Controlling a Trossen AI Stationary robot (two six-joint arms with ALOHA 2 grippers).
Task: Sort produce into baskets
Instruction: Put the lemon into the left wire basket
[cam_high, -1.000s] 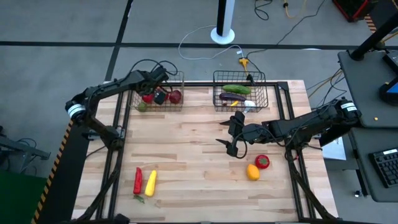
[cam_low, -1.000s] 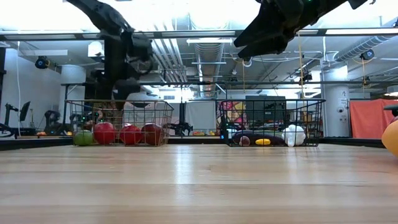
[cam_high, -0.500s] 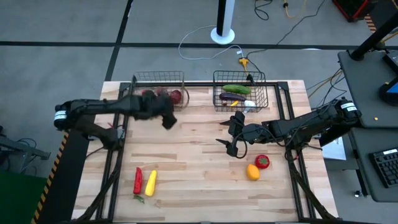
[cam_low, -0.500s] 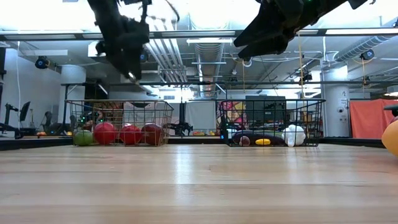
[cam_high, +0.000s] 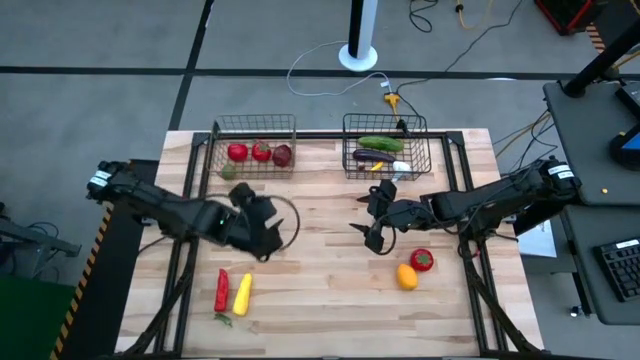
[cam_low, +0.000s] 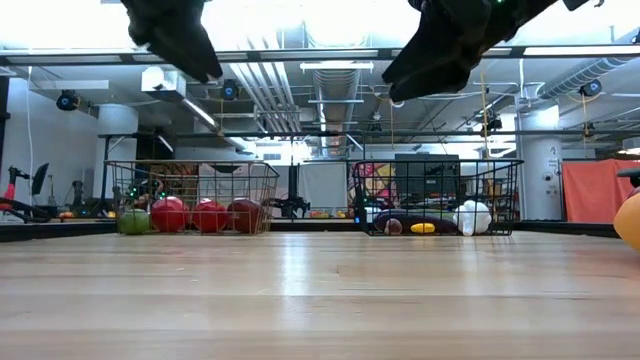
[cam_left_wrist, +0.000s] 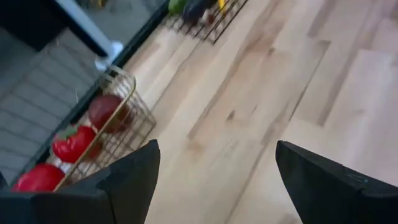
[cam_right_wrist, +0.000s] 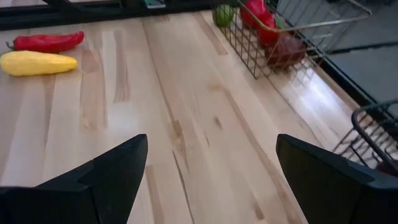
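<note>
The left wire basket (cam_high: 216, 148) at the far edge holds two red round pieces (cam_high: 249, 152) and a dark-red one (cam_high: 283, 155); a green round one (cam_high: 228, 172) sits at its near left corner. The right basket (cam_high: 420, 140) holds a cucumber (cam_high: 381, 144), a purple piece, a yellow piece and a white piece. A red pepper (cam_high: 221, 290) and a yellow squash (cam_high: 242, 293) lie on the table near the front left; a tomato (cam_high: 422, 260) and an orange (cam_high: 406, 276) lie at the right. My left gripper (cam_high: 268, 228) is open and empty above the table's middle left. My right gripper (cam_high: 360, 214) is open and empty, left of the tomato.
Bare wooden table (cam_high: 320, 270) lies between the two groups of loose produce. The two baskets stand side by side at the far edge with a gap between them. A cable loop (cam_high: 290, 222) hangs beside my left gripper.
My left gripper has drawn back out of the left basket and gone toward the table's near edge, and now hangs over the middle left of the table. The produce in the basket stays where it was.
</note>
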